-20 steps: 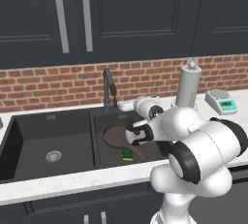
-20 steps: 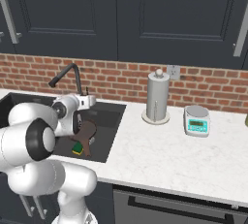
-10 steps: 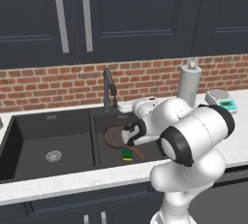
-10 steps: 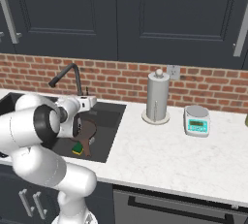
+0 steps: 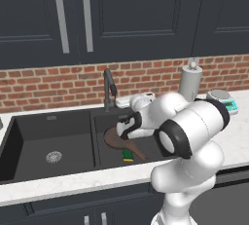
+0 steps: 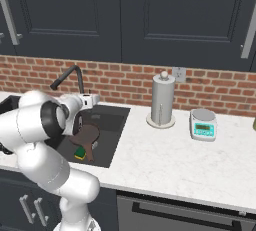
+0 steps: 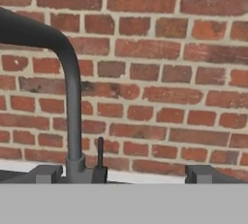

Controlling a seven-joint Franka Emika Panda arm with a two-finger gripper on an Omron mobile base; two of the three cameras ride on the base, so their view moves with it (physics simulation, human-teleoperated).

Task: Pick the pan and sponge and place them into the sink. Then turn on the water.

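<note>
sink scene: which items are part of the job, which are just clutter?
Job:
pan, in the sink
sponge, in the same basin
faucet, no water running
gripper, facing the faucet

Clutter:
paper towel holder
kitchen scale

We see a white marbled counter (image 6: pixel 150 160) running below the brick wall, with the black sink (image 5: pixel 48 141) set into it. On it stand a paper towel holder (image 6: pixel 162 100) and, to its right, what looks like a kitchen scale (image 6: pixel 202 124).
</note>
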